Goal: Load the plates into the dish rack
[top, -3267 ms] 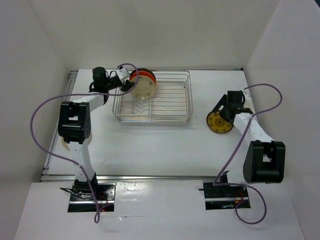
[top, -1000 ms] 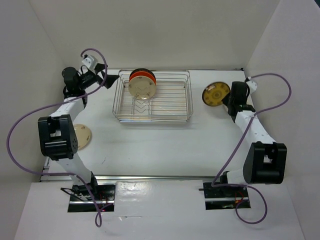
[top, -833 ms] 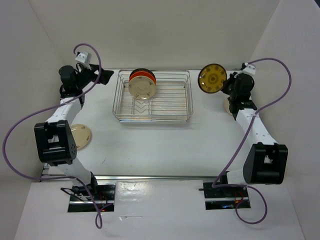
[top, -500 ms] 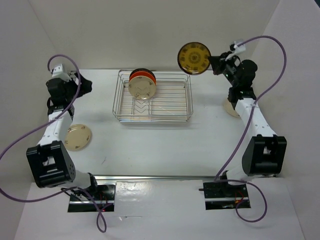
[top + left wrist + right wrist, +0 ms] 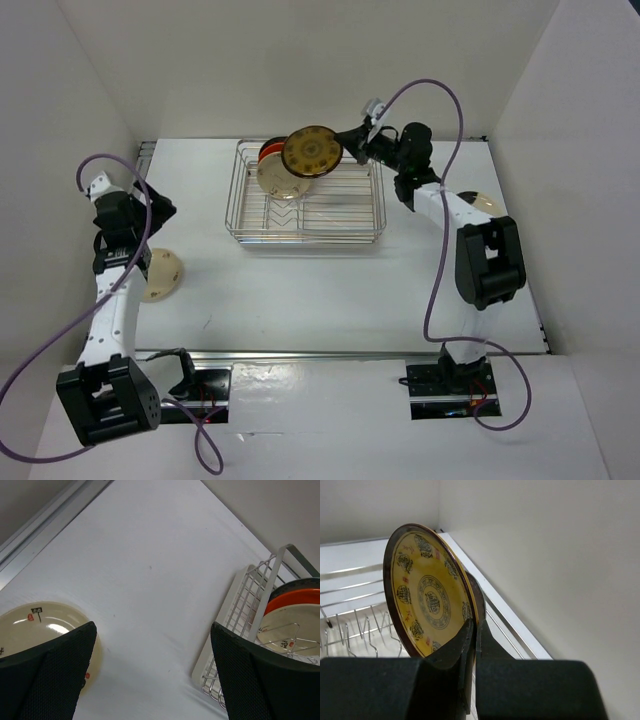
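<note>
The right gripper (image 5: 350, 150) is clamped on the lower rim of a yellow-gold plate with a dark pattern (image 5: 311, 152), its two fingers pressed to either face, and holds the plate on edge in the air above the far side of the dish rack (image 5: 380, 205). From the top camera the plate overlaps the ones already standing at the rack's far left end: a cream speckled plate (image 5: 275, 180) in front, a plain orange plate (image 5: 268, 151) behind it, and in the left wrist view a dark-rimmed plate (image 5: 300, 582) behind the orange one. The left gripper (image 5: 140, 215) hangs well to the left of the rack with its jaws spread wide and nothing between them. Below it, a second cream plate (image 5: 162, 272) lies flat on the white table (image 5: 300, 290), well left of the rack. A third cream plate (image 5: 485, 203) lies to the right of the rack, partly hidden by the right arm.
</note>
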